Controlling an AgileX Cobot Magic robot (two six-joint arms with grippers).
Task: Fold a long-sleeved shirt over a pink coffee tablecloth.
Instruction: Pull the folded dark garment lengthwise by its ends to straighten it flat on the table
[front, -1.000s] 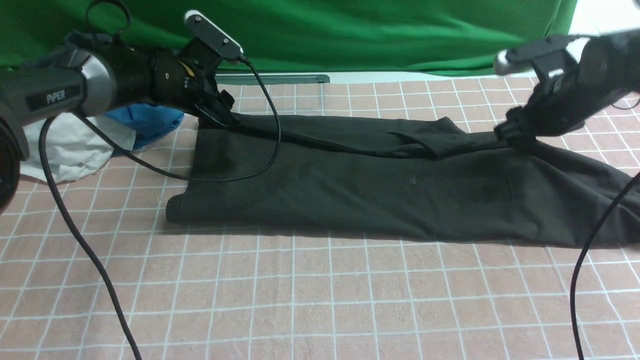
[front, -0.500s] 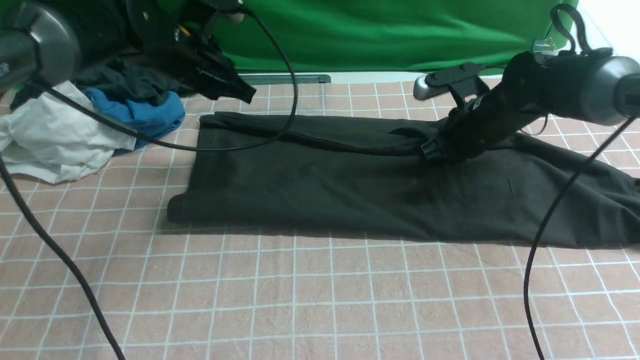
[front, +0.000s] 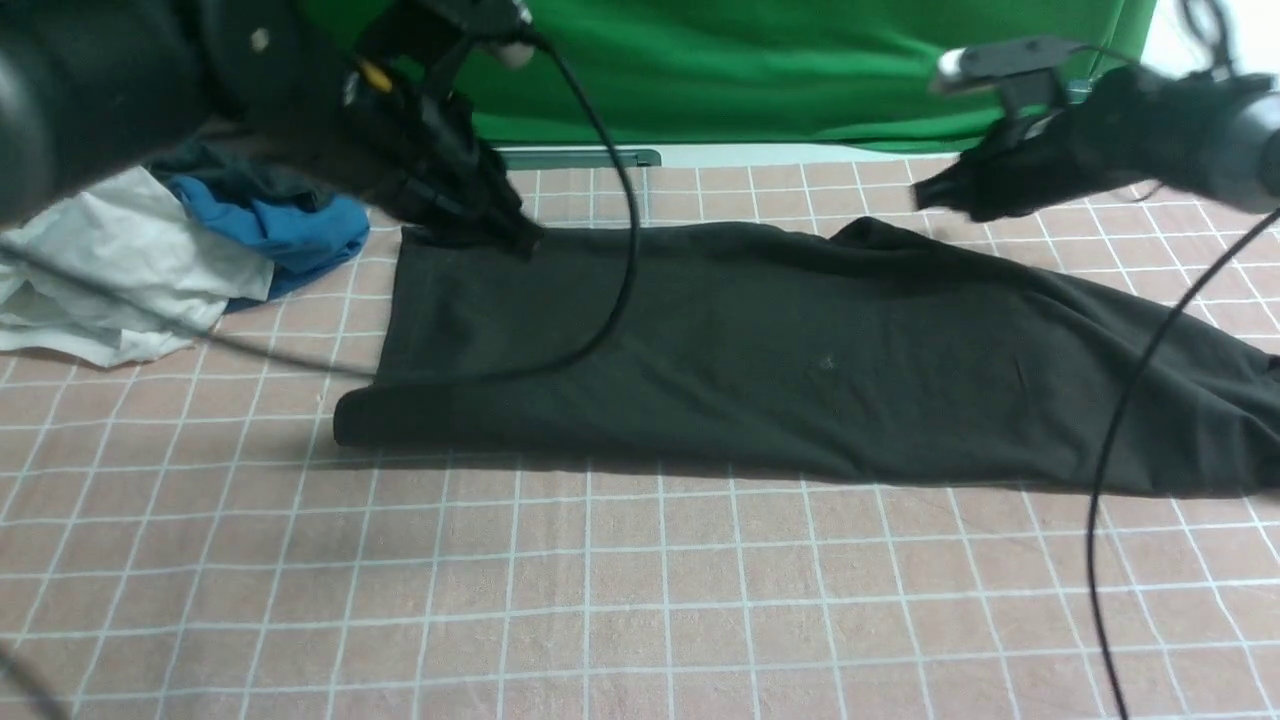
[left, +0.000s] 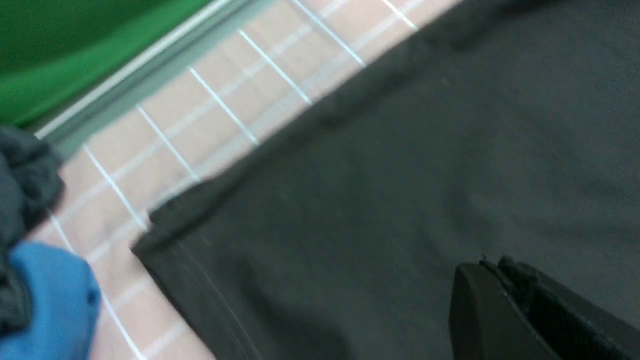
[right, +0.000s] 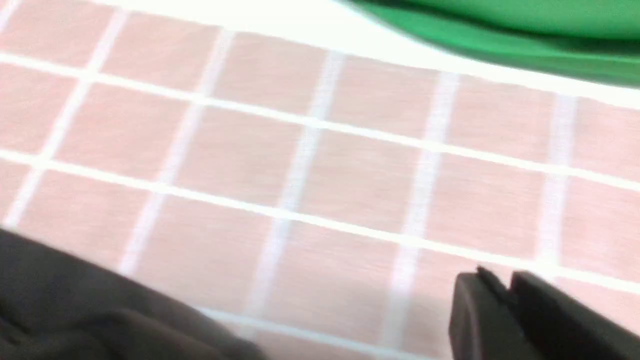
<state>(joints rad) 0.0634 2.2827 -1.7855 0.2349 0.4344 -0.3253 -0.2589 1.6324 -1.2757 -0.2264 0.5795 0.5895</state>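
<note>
Arms reach forward; left end effector (front: 510, 232) together above shirt (front: 800, 370), right end effector (front: 928, 195) together, aloft.

Pincer (left: 500, 287), jaws together, over the black shirt (left: 400, 175); pink checked tablecloth (left: 200, 125) beyond the shirt's edge; blue garment (left: 50, 300) beside the shirt.
</note>
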